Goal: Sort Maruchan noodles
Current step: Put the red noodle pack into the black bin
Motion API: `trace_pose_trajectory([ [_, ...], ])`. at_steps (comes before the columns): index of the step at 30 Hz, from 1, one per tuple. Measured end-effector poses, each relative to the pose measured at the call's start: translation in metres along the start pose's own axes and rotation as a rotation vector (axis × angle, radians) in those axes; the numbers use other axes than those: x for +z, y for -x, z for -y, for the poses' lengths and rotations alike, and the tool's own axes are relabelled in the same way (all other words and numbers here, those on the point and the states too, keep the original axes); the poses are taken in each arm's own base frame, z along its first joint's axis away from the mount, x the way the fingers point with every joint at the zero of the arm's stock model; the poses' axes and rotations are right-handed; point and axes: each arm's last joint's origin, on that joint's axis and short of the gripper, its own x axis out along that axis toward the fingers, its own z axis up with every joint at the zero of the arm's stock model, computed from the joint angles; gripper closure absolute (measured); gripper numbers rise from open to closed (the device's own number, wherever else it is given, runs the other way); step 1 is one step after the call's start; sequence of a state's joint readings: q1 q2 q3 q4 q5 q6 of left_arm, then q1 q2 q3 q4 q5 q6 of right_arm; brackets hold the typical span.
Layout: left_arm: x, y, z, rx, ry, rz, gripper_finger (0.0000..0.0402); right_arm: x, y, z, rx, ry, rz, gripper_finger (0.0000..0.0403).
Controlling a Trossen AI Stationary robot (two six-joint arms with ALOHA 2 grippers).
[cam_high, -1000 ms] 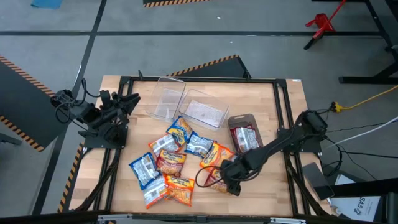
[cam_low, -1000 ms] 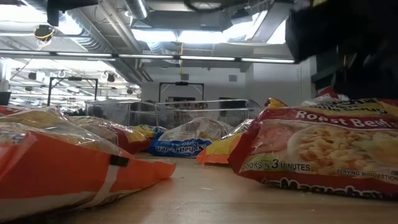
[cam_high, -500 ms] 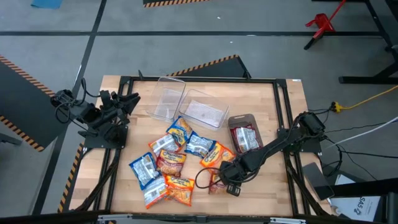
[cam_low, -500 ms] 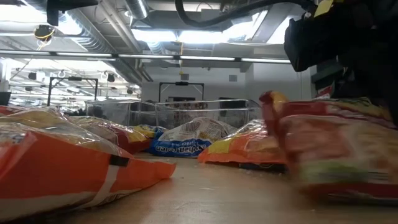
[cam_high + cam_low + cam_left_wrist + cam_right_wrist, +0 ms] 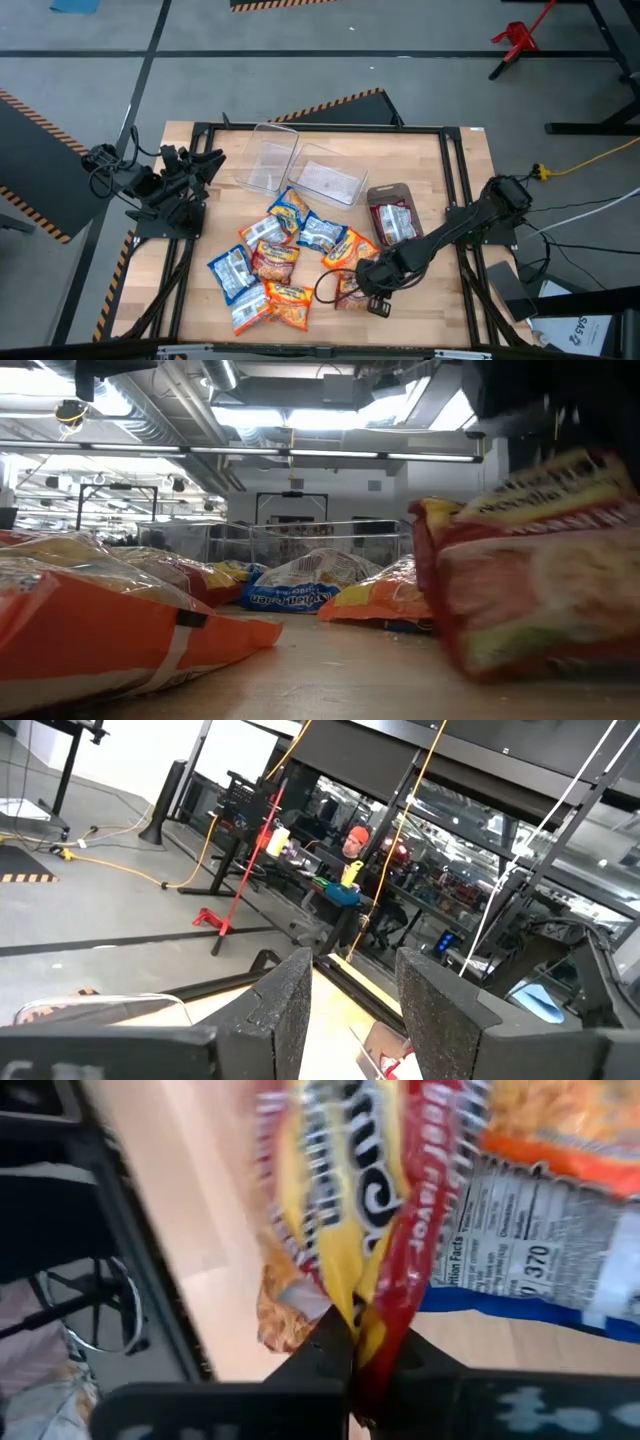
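— Pinching which one, and where?

— I have the right gripper (image 5: 366,293) clamped on a red-brown packet (image 5: 349,288) at the near right of the noodle pile (image 5: 280,262); its long axis hangs away from my fingers; left gripper (image 5: 205,165) waits far left, parted, empty.

— And the destination?

— Grey bin (image 5: 391,217) lies just beyond, far-right; right arm is nearer.

Both arms are being seen as dark, slender, jointed links. Black cables are being trailed behind the right claw (image 5: 368,290); the left claw's (image 5: 352,1010) fingers are matte black and blocky.
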State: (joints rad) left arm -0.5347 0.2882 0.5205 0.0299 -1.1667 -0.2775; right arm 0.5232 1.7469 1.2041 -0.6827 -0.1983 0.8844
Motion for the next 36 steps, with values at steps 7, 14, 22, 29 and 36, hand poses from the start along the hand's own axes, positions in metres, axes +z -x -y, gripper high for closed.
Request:
trace_pose_trajectory([
  [7, 0.000, 0.000, 0.000, -0.001, 0.000, 0.000, 0.0260, -0.007, 0.040, -0.001, 0.028, -0.014, 0.109, 0.0403],
  [14, 0.000, 0.000, 0.000, 0.000, -0.001, 0.000, 0.0260, -0.017, 0.085, 0.012, -0.050, -0.116, 0.274, 0.0403],
  [22, 0.000, 0.000, 0.000, -0.001, 0.000, 0.000, 0.0260, -0.039, 0.142, 0.053, -0.251, -0.393, 0.454, 0.0403],
  [29, 0.000, 0.000, -0.001, 0.030, -0.001, 0.008, 0.0260, -0.045, 0.169, 0.087, -0.315, -0.577, 0.538, 0.0403],
  [36, 0.000, 0.000, -0.001, 0.049, -0.001, 0.014, 0.0260, -0.030, 0.165, 0.113, -0.251, -0.713, 0.525, 0.0403],
])
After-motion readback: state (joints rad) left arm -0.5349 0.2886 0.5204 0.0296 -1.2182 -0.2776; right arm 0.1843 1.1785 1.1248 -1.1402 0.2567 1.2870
